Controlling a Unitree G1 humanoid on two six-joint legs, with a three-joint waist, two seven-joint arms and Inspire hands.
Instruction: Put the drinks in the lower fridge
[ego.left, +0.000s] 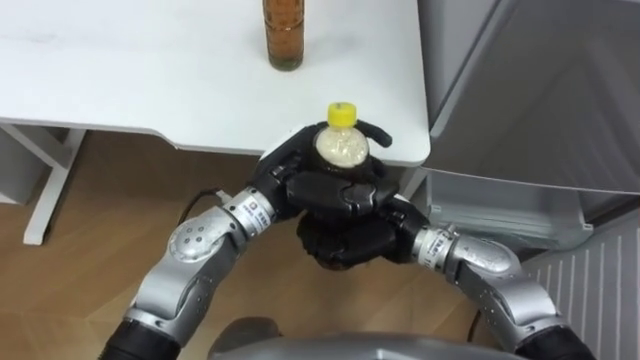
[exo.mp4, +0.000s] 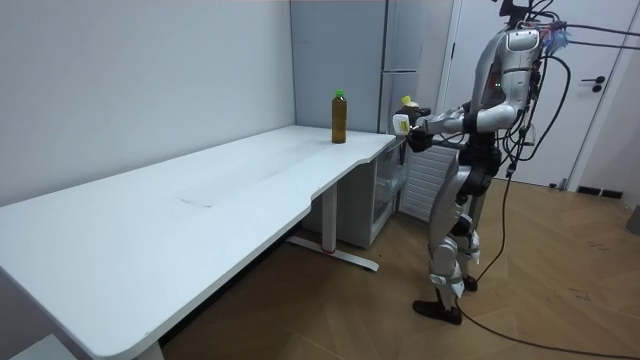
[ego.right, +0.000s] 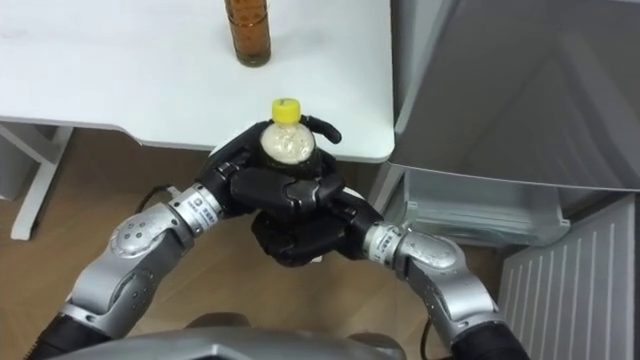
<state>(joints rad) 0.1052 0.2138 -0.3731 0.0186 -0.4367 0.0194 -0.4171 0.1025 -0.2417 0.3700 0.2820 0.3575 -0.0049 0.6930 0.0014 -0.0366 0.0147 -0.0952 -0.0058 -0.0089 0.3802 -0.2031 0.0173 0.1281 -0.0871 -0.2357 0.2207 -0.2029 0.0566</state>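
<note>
Robot holds one drink, ready for the fridge.
Two drinks: one brown bottle stands on the table; one yellow-capped bottle is by the table's corner, left hand curled round it, right hand curled underneath. Next: carry it low into the one fridge, whose lower door may be open.

Rounded silver-grey metal forearms, silver wrist cuffs with small white labels. Black articulated left hand and matching right hand. Silver-grey torso and legs, black joints, dark cables bundled behind shoulders.
</note>
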